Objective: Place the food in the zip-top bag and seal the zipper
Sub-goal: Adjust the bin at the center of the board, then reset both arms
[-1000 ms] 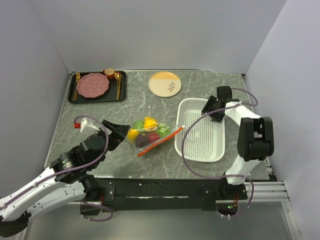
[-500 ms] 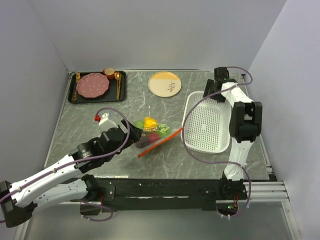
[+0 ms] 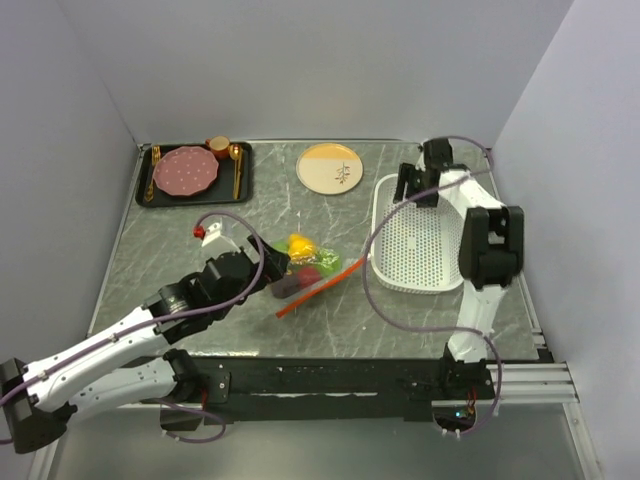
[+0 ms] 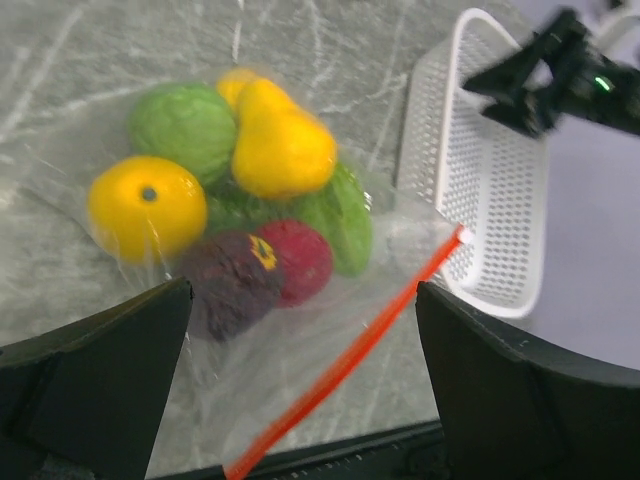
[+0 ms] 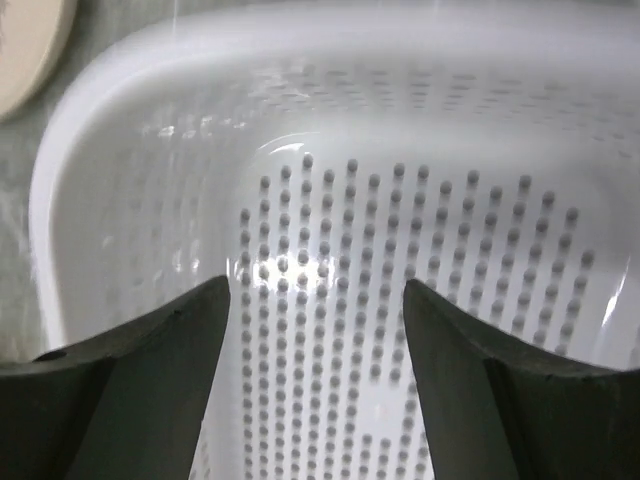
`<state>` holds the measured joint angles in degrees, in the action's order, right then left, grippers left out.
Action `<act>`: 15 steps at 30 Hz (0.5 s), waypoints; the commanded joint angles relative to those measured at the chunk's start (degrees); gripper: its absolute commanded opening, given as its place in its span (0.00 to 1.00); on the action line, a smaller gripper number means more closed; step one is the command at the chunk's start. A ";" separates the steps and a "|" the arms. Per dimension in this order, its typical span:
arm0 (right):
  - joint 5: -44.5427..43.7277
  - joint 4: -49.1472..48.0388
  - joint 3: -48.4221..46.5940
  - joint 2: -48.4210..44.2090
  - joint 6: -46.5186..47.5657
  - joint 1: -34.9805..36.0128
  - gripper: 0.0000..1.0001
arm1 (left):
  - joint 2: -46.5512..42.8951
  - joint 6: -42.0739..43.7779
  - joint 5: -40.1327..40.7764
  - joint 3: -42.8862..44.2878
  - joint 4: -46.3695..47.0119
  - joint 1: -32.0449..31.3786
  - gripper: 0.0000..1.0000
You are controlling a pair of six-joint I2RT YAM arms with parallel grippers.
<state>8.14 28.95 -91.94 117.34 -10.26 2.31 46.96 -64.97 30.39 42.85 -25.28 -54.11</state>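
The clear zip-top bag (image 3: 300,272) lies mid-table with the food (image 4: 280,145) inside it: yellow pieces, green pieces, a red ball (image 4: 303,258) and a dark maroon ball (image 4: 228,283). The orange-red zipper (image 4: 350,360) runs diagonally along the bag's near-right edge, with its whitish slider (image 4: 462,235) at the end nearest the basket. My left gripper (image 3: 272,268) is open just left of the bag; in the left wrist view its jaws (image 4: 300,335) straddle the bag's lower part without touching it. My right gripper (image 5: 315,300) is open over the white basket's floor, with nothing between its fingers.
The white perforated basket (image 3: 440,280) sits right of the bag, close to the slider. A black tray (image 3: 243,190) holding a pink plate, a cup and gold cutlery stands at the back left. A cream and orange plate (image 3: 329,167) lies at the back middle.
My left gripper has moved in toward the bag and opened wider. My right gripper has moved to the basket's far end, and the basket has shifted right and turned a little.
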 commanded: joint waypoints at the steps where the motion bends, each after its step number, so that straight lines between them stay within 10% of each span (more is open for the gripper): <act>1: -4.43 -19.87 18.51 -22.82 -3.97 0.68 0.77 | 4.96 9.41 4.14 4.69 1.64 2.24 0.99; 15: -37.21 -58.47 65.74 -51.57 2.44 10.78 0.79 | 14.21 39.90 -0.16 3.04 26.99 24.84 0.99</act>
<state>-13.63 -14.04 -32.58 72.64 -12.14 8.75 62.33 -37.01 30.26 48.58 -12.19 -30.48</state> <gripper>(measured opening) 0.786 0.994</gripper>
